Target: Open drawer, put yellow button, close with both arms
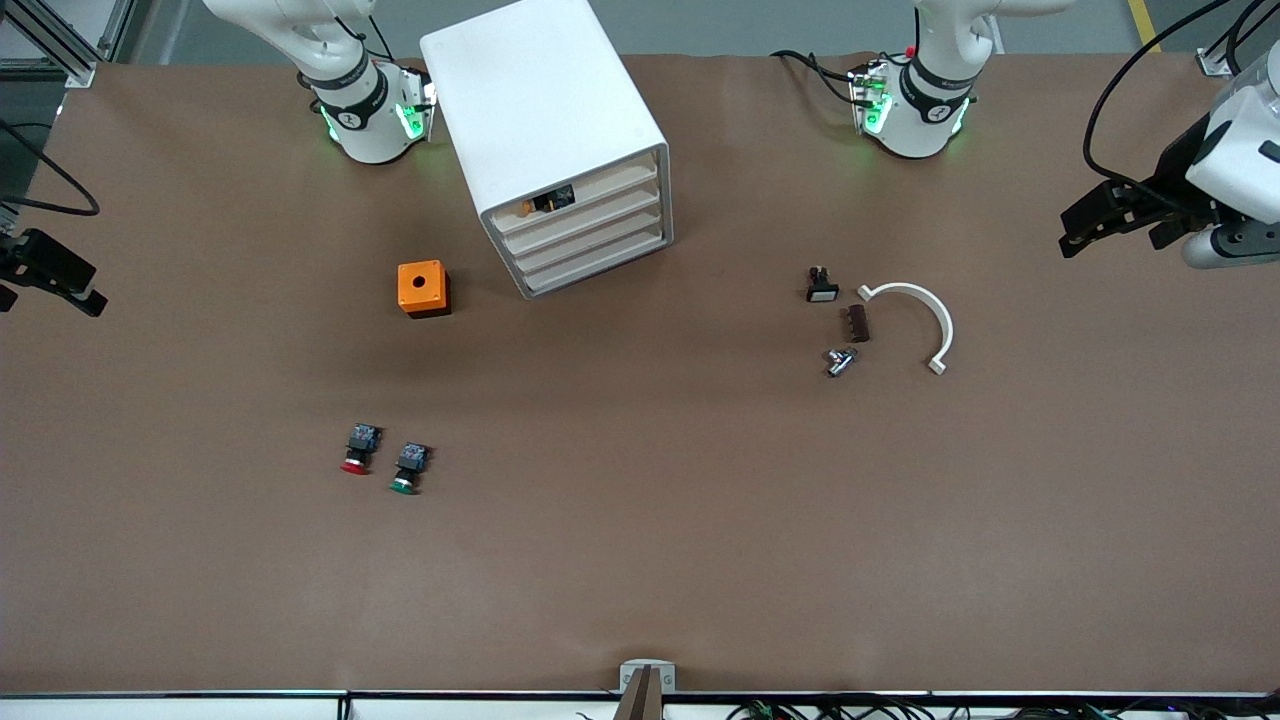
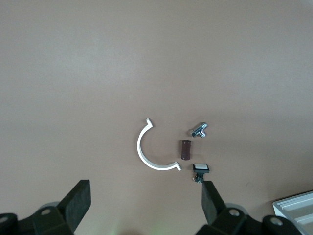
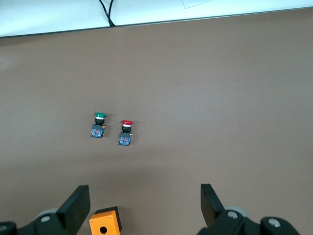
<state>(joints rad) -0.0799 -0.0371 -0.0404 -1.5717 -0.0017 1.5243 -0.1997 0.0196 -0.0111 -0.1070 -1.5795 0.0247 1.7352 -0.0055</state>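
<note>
Yellow button (image 1: 547,203) already in top drawer (image 1: 575,193), upper centre of frame, drawer looks pushed in. Left gripper (image 1: 1085,225) at right edge, right gripper (image 1: 50,275) at left edge: both wide open, empty, parked clear; task looks finished.

Even overhead light, bright, no glare; soft short shadows on my table (image 1: 640,520). All sharp except my blurred near wrist-view fingers (image 2: 78,203).

orange box (image 1: 424,288) beside cabinet (image 1: 545,130), drawer fronts unobstructed
</note>
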